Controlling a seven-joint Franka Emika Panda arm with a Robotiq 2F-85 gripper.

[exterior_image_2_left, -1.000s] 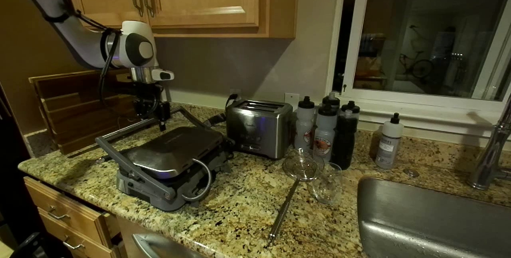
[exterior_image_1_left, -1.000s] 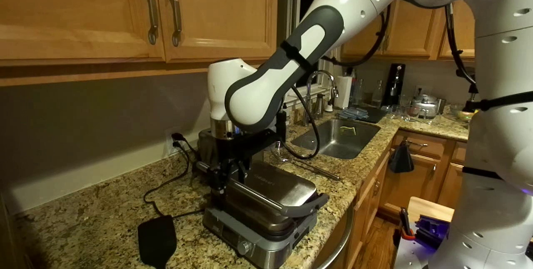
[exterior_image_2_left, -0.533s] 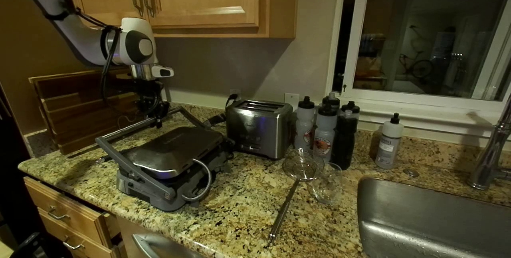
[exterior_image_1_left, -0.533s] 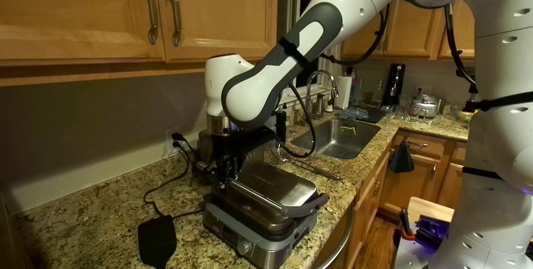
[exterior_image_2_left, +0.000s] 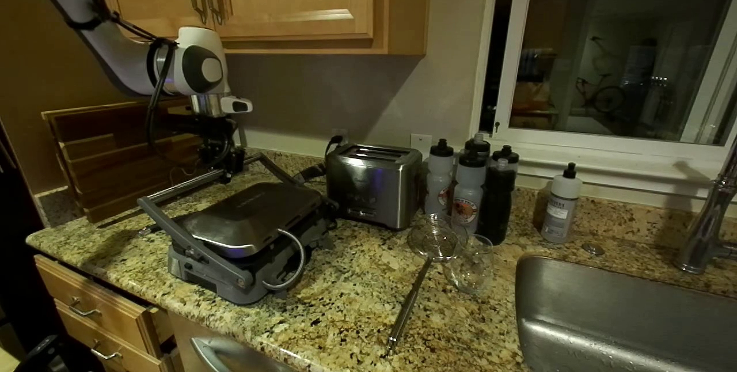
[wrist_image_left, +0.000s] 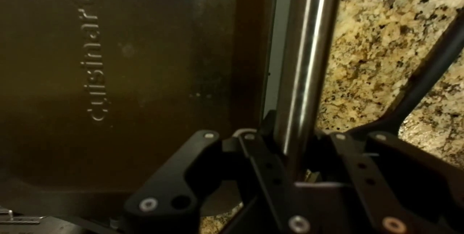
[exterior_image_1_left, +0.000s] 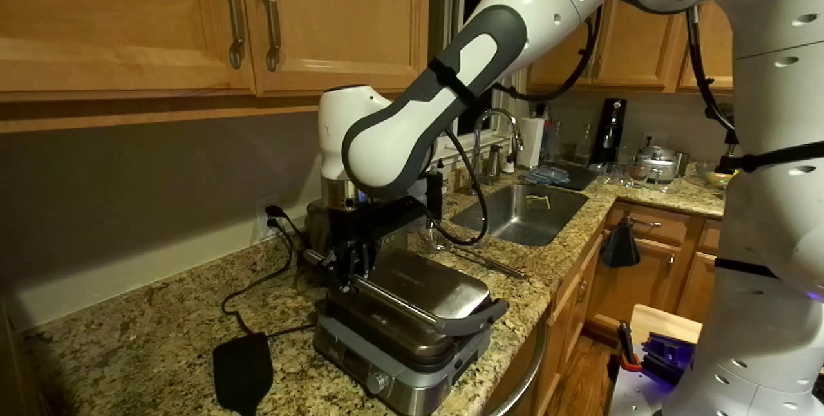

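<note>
The fingers (wrist_image_left: 261, 170) are gripping the shiny bar handle (wrist_image_left: 307, 56) of a Cuisinart grill (exterior_image_2_left: 256, 216); they are standing nearly together, one on either side of the metal, with the bar filling the gap between them. The grill is resting on the speckled table (exterior_image_1_left: 161, 339), its lid lying closed over the base and its handle running along the front edge of the lid. In an exterior view, a black spatula (exterior_image_1_left: 243, 368) is lying near the grill's control-panel side. A stainless toaster (exterior_image_2_left: 374, 185) is standing just beside the grill, nearer the wall, and several squeeze bottles (exterior_image_2_left: 467, 188) are clustering next to it. A slim metal utensil (exterior_image_2_left: 410, 306) is lying near clear glassware (exterior_image_2_left: 471, 268).
</note>
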